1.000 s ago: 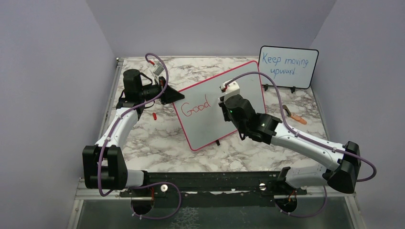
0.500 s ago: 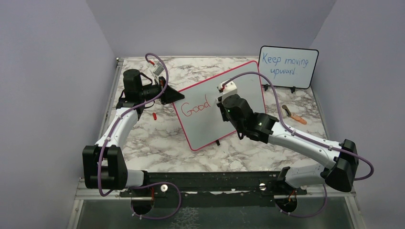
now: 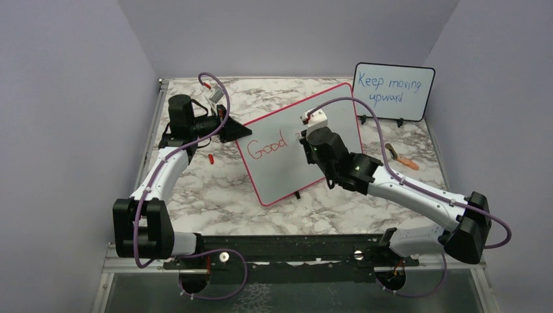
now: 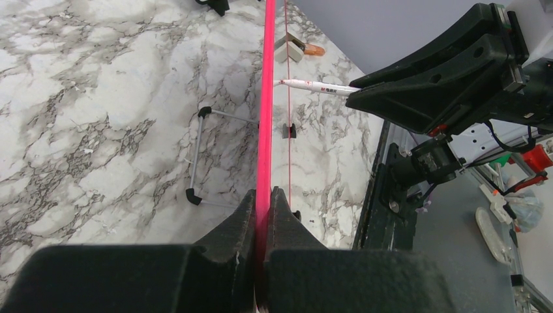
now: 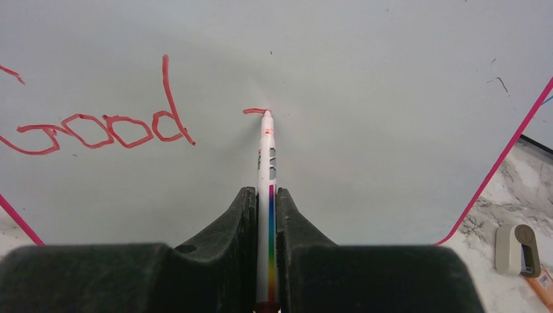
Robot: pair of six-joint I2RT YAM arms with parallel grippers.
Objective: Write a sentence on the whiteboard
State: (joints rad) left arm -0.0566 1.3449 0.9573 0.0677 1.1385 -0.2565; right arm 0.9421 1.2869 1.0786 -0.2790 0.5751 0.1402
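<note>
The whiteboard (image 3: 283, 176) stands tilted near the middle of the marble table (image 3: 209, 186), between the two arms; the left claw (image 4: 264, 197) is pinched shut on its thin red edge at the left corner, the jaws meeting on the frame; the right claw (image 5: 265, 195) is closed narrow on a marker (image 5: 269, 163), gripping the barrel, with the tip touching the white face just right of the red word "Good"; the sentence (image 5: 98, 127) so far is that one word plus a short stroke at the tip, so I judge the writing to be at the start of the second word; a smaller board (image 3: 394, 91) with blue writing stands at the back right, right beside the whiteboard's right corner; the whiteboard looks thin, light and stiff, with a smooth, slippery face and only small feet and a wire stand (image 4: 195, 156) under it, so I expect it to slide or rock under the push of the pen; the frame at a corner is the sensible place to hold it, well clear of the writing area; the marker is slim and smooth, best gripped mid-barrel and pressed lightly, since a hard push could skid the tip or shove the board back.
</note>
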